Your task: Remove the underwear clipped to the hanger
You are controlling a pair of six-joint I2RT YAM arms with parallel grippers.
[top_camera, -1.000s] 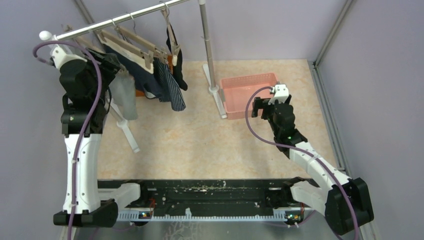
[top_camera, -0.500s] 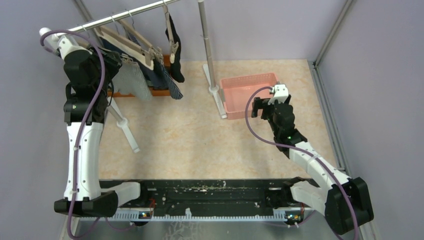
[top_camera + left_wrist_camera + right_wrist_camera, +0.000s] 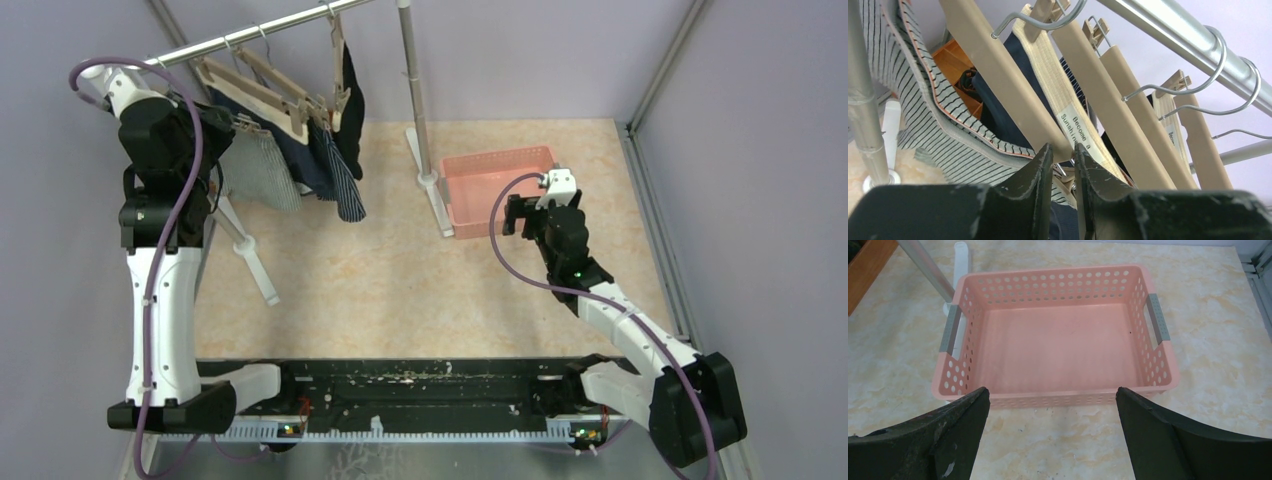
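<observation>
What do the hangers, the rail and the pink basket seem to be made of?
The hangers look like wood: flat bars with a matte beige finish. No grain shows, so plastic is possible. The rail seems to be metal: a shiny silver tube with bright highlights. The basket looks like smooth pink plastic, moulded with rows of round holes.

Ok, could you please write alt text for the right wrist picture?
An empty pink perforated basket sits on a beige marbled surface, seen from above between the wide-open fingers of the right gripper. A white stand foot lies beside its upper left corner.
</observation>
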